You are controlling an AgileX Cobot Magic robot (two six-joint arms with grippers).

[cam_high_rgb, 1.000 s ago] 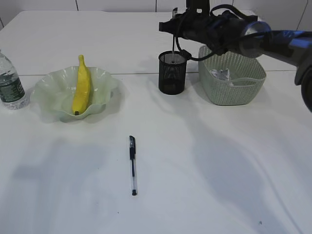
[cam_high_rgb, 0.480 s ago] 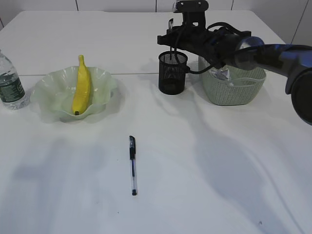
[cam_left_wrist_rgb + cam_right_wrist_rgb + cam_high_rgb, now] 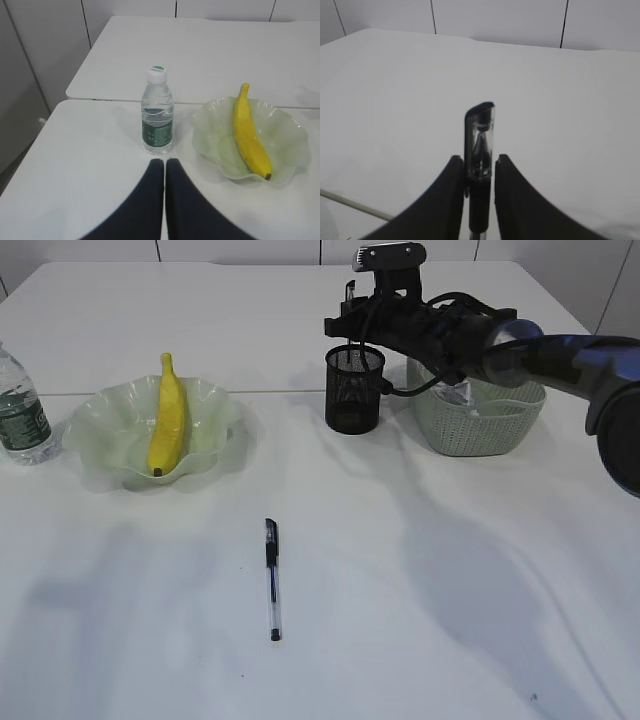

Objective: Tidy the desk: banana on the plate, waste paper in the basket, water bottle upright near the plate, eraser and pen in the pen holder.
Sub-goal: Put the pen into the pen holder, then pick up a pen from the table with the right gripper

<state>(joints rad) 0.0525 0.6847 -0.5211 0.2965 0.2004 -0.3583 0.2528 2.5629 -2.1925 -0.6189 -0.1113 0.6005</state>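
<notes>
Partly hidden: pen (image 3: pixel 479 150) btwn right gripper (image 3: pixel 476 172) jaws, tip unseen.

Items on my desk (image 3: pixel 420 590), counted: two pens, the first pen (image 3: pixel 271 580) and the second pen (image 3: pixel 480 145); one banana (image 3: pixel 166 425); one plate (image 3: pixel 100 425); one water bottle (image 3: pixel 20 415); one pen holder (image 3: pixel 353 395); one basket (image 3: pixel 480 425); one waste paper (image 3: pixel 455 392) ball
</notes>
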